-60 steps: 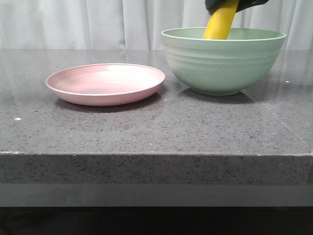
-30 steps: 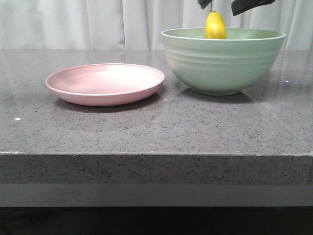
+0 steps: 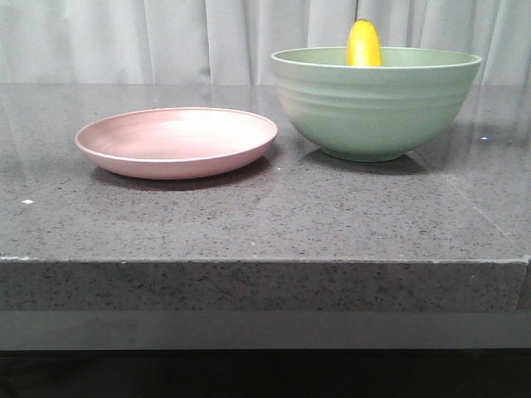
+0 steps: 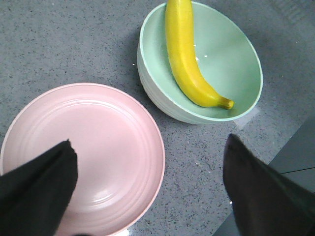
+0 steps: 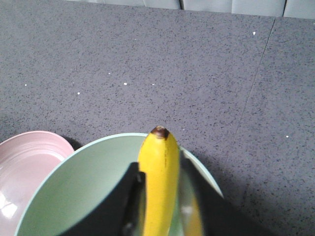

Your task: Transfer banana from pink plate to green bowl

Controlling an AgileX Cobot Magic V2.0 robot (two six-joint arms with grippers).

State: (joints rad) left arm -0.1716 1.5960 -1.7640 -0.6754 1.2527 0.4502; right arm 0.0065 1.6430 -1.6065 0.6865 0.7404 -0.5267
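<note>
smooth curved banana (image 4: pixel 189 64) leans in ridged matte green bowl (image 3: pixel 375 104); left gripper parted, right one closing.

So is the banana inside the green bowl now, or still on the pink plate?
Inside. The banana leans in the green bowl, one end poking over its rim. The pink plate holds nothing.

Dark speckled stone counter (image 3: pixel 265 224); pale, apparently curtained backdrop (image 3: pixel 124 41).

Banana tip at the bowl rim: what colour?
Dark brown on the curved yellow banana; right wrist view.
</note>
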